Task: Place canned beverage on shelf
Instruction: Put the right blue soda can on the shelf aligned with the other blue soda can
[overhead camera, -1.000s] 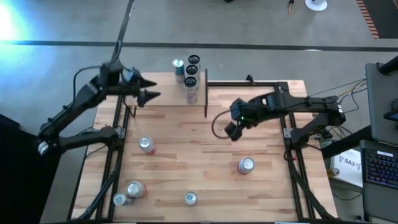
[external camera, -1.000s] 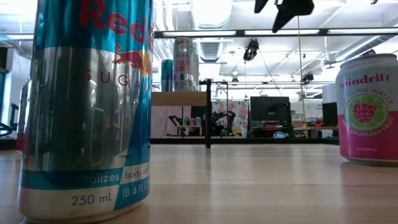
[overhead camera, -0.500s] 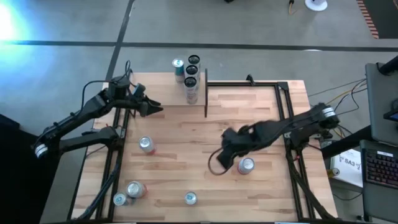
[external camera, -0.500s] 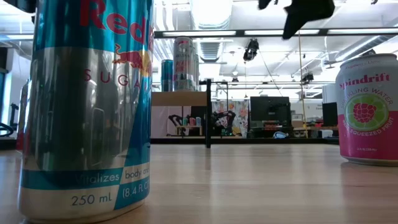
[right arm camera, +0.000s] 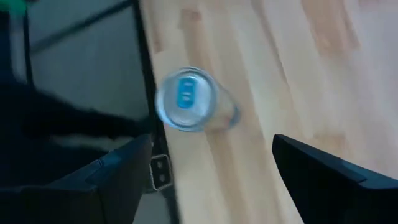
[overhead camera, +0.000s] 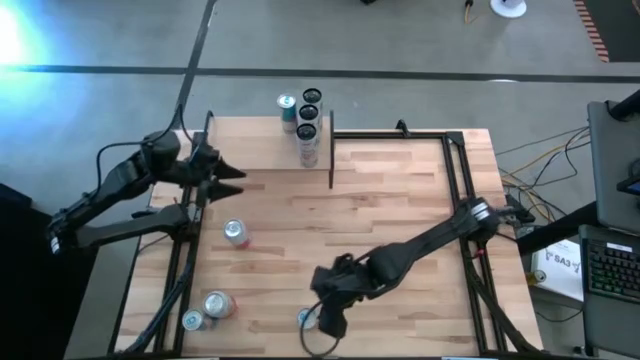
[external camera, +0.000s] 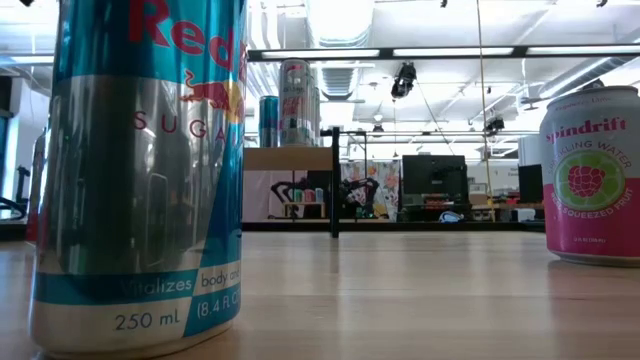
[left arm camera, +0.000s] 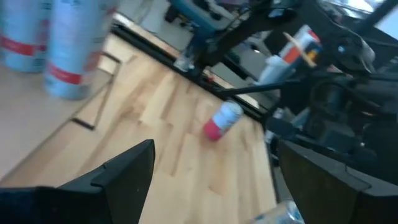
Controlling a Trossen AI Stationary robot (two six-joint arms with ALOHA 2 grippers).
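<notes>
The shelf (overhead camera: pixel 262 150) is a small light-wood board with dark end panels at the table's far edge. Several cans (overhead camera: pixel 308 114) stand on it, and they also show in the low view (external camera: pixel 292 102). A blue-and-silver Red Bull can (overhead camera: pixel 305 318) stands upright near the table's near edge, large in the low view (external camera: pixel 140 170). My right gripper (overhead camera: pixel 328 320) is open, above the can and a little to its right. The right wrist view shows the can's top (right arm camera: pixel 185 99) ahead of the gripper's spread fingers (right arm camera: pixel 205 186). My left gripper (overhead camera: pixel 230 181) is open and empty over the table's left side, near the shelf.
A pink-based can (overhead camera: pixel 236 233) stands at mid-left. Two more cans (overhead camera: pixel 216 304) stand at the near left corner. A Spindrift can (external camera: pixel 590 175) stands to the right and also shows in the left wrist view (left arm camera: pixel 221 120). In the high view my right arm (overhead camera: pixel 420 245) crosses over where the Spindrift can stands.
My right gripper has swung from the middle of the table toward the near edge and the left, ending over the Red Bull can; it has left the top of the low view. My left gripper has moved a little from the shelf toward the near edge.
</notes>
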